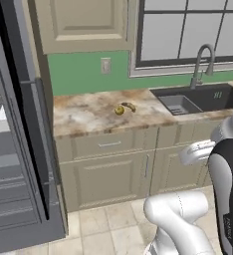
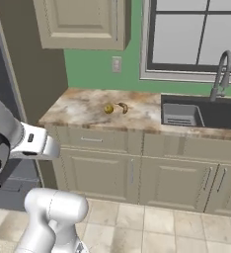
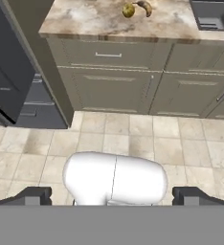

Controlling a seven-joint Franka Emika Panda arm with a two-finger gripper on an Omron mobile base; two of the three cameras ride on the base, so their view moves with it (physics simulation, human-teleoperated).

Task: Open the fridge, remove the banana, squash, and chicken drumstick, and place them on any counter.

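Beige floor tiles [image 3: 133, 139], mottled counter [image 1: 83, 117] bearing squash [image 1: 119, 110], banana [image 1: 129, 105]

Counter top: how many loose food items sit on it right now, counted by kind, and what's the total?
squash: 1
banana: 1
chicken drumstick: 0
Total: 2, lying close together on the counter left of the sink.

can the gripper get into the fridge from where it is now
Probably not yet: the open gripper points at the floor in front of the counter cabinets, while the open fridge stands off to the left.
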